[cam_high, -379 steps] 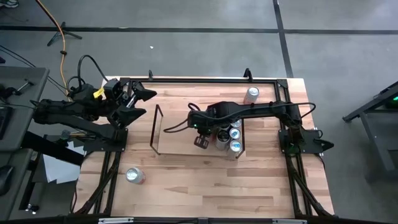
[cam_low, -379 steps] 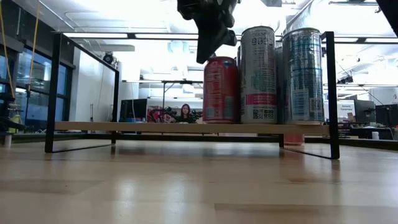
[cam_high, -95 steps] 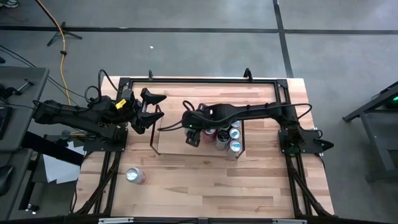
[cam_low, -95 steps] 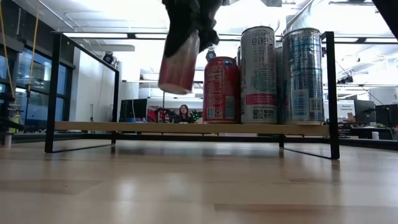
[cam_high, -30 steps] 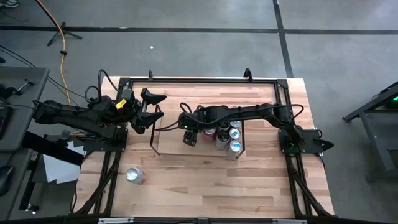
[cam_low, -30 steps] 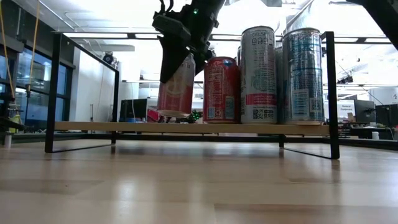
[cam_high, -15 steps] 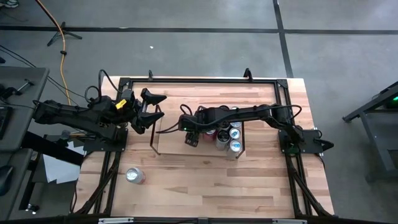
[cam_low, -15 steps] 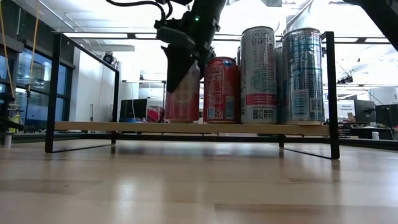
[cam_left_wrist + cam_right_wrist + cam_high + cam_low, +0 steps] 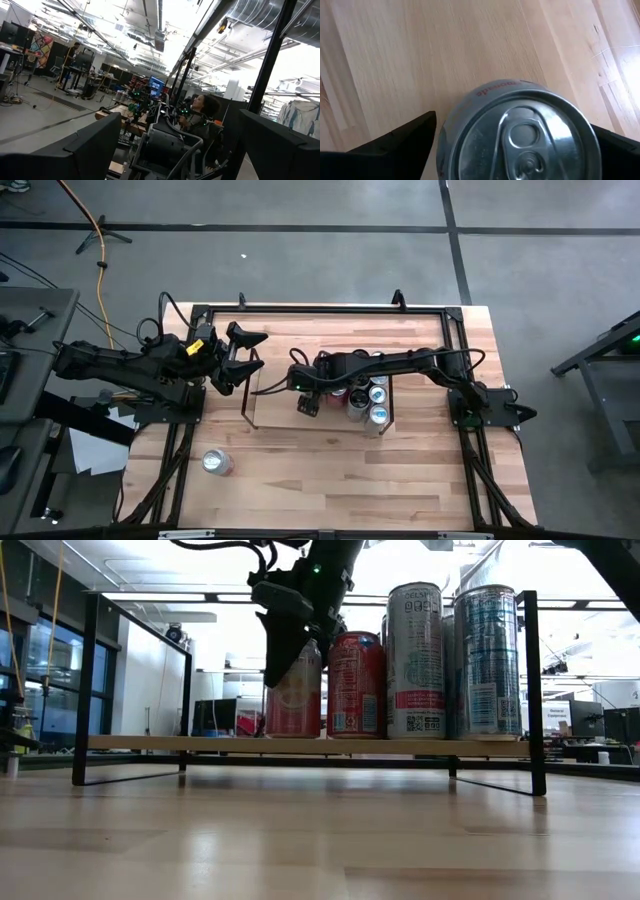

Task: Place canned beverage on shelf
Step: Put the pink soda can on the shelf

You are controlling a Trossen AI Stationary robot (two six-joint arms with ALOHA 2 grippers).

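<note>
Seemingly freed, can [image 9: 520, 130] between right end effector [image 9: 517, 137] fingers.

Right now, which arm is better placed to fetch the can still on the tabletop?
Left. The left gripper hangs open nearer the loose can; the right gripper straddles the pink can over the shelf.

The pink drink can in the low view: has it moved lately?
Yes. The pink drink can came down onto the light-wood shelf, beside the red can.
</note>
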